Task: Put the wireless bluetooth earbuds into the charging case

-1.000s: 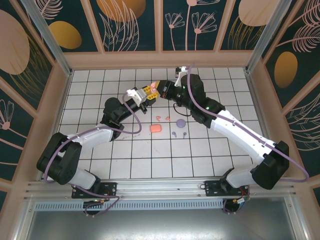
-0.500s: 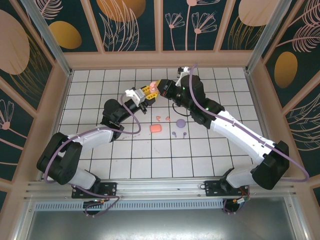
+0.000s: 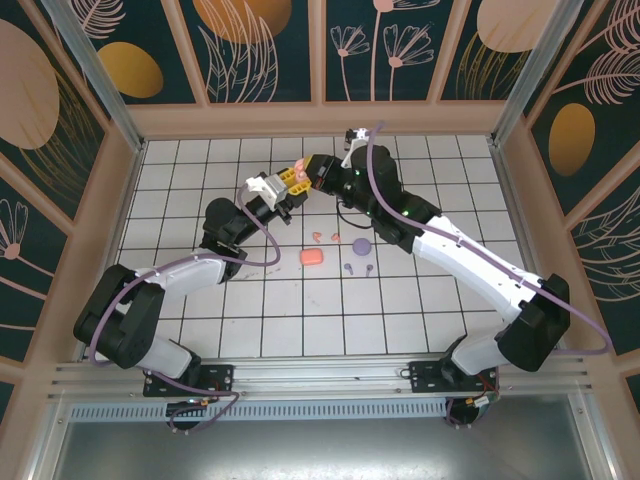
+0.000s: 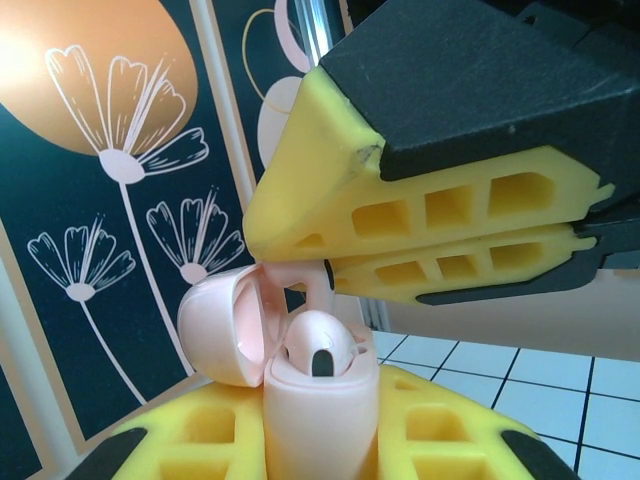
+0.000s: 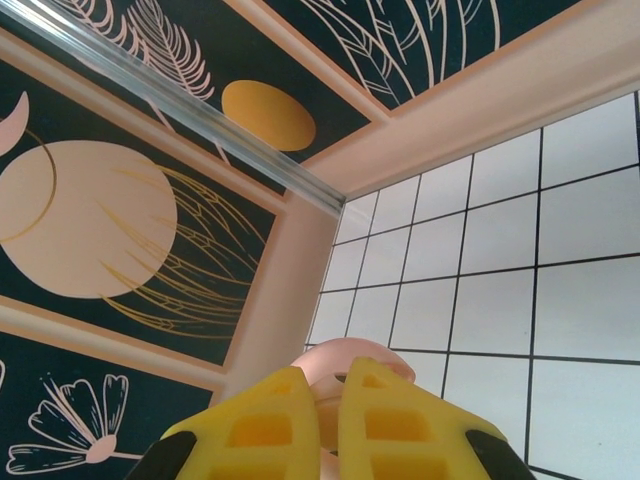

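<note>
My left gripper [image 4: 318, 410] [image 3: 288, 184] is shut on the pale pink charging case [image 4: 318, 425], holding it upright with its lid [image 4: 225, 330] swung open to the left. One pale pink earbud [image 4: 318, 347] sits in the case. Directly above, my right gripper [image 3: 312, 172] [image 5: 335, 382] is shut on a second pale pink earbud; its stem [image 4: 318, 285] reaches down beside the seated bud. In the right wrist view the case's pink lid [image 5: 352, 358] shows just past the fingertips. Both grippers meet above the back middle tiles.
On the tiles in front lie a coral case [image 3: 312, 257], two coral earbuds [image 3: 322, 236], a purple case [image 3: 362, 243] and two purple earbuds [image 3: 350, 268]. A wooden rail and patterned walls close the back and sides.
Both grippers, still joined at the case, have drifted slightly left and toward the back. The right arm's wrist has swung a little further over the case.
</note>
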